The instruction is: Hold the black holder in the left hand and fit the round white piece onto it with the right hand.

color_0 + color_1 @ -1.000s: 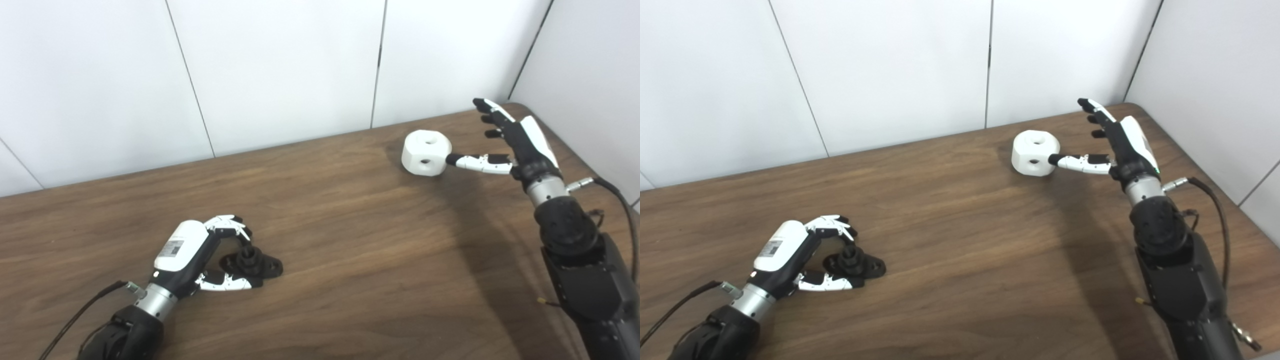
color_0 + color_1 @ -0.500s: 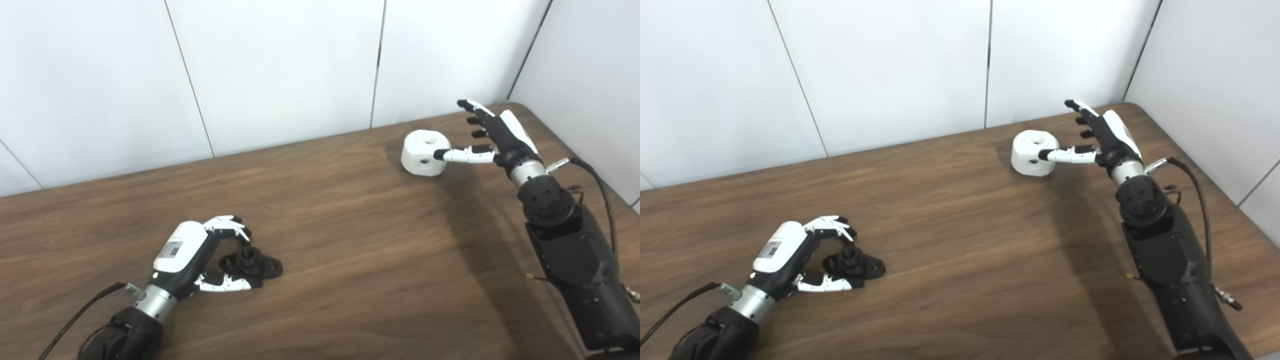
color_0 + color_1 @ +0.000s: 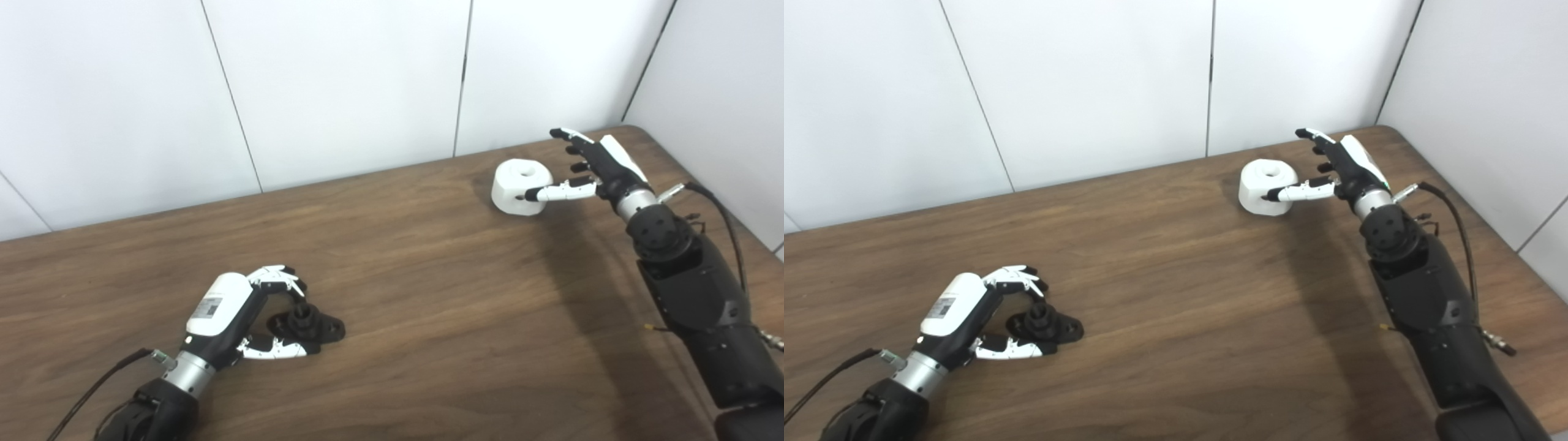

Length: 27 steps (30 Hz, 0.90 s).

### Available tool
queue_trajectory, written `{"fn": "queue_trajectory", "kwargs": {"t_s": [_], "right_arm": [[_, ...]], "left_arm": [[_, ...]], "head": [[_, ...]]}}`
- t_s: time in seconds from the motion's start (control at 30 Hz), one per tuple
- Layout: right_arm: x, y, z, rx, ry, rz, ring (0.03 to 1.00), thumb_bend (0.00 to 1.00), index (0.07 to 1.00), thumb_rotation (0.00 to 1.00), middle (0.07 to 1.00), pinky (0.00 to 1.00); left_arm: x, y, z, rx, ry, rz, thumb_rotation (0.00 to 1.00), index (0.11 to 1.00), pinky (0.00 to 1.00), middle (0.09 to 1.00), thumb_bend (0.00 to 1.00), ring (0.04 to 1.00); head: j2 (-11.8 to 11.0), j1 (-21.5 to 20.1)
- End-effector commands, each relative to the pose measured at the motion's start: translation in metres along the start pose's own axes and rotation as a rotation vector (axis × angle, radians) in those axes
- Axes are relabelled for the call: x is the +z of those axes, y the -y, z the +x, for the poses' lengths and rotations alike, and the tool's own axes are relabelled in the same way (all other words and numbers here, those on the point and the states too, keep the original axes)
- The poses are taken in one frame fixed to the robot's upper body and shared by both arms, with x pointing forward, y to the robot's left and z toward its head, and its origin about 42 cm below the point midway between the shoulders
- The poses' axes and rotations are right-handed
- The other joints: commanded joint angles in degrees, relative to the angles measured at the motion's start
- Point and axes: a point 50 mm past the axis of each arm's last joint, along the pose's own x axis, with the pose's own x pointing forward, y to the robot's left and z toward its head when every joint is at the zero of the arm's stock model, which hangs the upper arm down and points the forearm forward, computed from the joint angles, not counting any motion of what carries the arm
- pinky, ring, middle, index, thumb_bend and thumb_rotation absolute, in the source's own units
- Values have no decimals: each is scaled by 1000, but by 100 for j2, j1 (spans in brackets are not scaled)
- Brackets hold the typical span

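Wood-grain table w/ round white piece, knobby black holder.

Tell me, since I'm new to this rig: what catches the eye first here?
The round white piece at the table's far right, with the open right hand reaching around it. Near left, the left hand curls around the black holder lying on the wood.

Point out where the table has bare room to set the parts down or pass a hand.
The widest bare patch of the table runs between the black holder at the left hand and the round white piece at the right hand. The back-left stretch by the wall is bare too. It is crowded only around each hand.
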Motion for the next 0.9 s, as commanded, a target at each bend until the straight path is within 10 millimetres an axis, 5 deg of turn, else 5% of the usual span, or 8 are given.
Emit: {"fn": "queue_trajectory", "kwargs": {"t_s": [0.0, 0.87], "right_arm": [[23, 26, 10, -52, 92, -8, 932, 964, 876, 287, 952, 820], [29, 17, 9, -31, 135, -23, 949, 912, 779, 289, 964, 832]], "left_arm": [[-7, 2, -9, -53, -23, 28, 52, 483, 923, 699, 523, 817], [-7, 1, -11, -44, -35, 15, 52, 483, 922, 702, 523, 818]], "head": [[4, -4], [54, 66]]}}
